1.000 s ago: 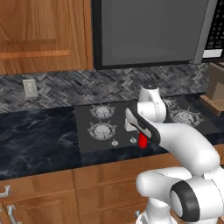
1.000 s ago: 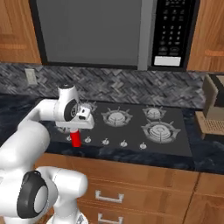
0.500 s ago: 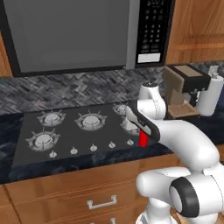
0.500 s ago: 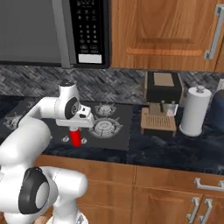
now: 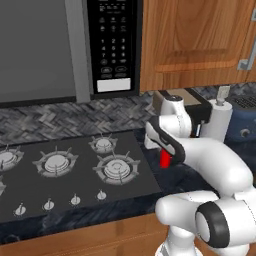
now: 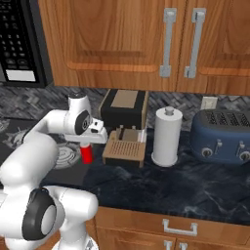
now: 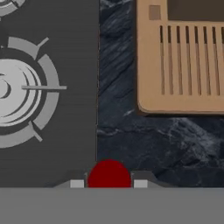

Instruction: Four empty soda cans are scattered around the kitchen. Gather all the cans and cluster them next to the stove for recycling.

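Note:
One red soda can (image 5: 164, 159) hangs upright in my gripper (image 5: 164, 153), which is shut on its top. In the right base view the soda can (image 6: 87, 156) sits under the gripper (image 6: 88, 145), just above the dark counter beside the right edge of the stove (image 6: 14, 140). Seen from the hand, the can (image 7: 109, 174) is a red disc between the fingertips (image 7: 77, 183) of the gripper (image 7: 109, 183). It lies over the line where the black stove (image 7: 74, 87) meets the counter. The stove (image 5: 80, 184) spreads to the left of the arm.
A black coffee machine (image 6: 124, 117) with a tan slotted tray (image 7: 183, 57) stands just right of the can. Further right are a white paper-towel roll (image 6: 166, 136) and a blue toaster (image 6: 222, 137). A microwave (image 5: 65, 47) and wooden cabinets (image 6: 122, 39) hang overhead.
The whole picture has slid left: the base has driven right along the counter. The coffee machine, towel roll and toaster have come into view. The can stays held.

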